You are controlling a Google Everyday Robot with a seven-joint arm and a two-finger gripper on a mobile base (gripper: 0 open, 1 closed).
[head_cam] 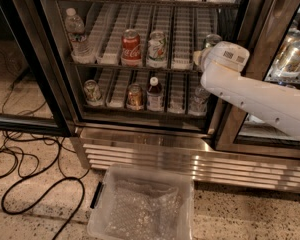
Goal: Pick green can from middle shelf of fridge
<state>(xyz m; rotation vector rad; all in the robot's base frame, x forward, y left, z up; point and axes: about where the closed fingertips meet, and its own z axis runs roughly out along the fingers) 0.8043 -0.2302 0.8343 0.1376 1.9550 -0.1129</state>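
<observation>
One green can (211, 40) upright — pincer (200, 59) beside

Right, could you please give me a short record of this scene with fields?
fridge: door open
middle shelf: water bottle, red can, white can, green can
green can: right end, partly hidden by the hand
hand: at the shelf's right end, by the green can
floor: clear bin, black cables
</observation>
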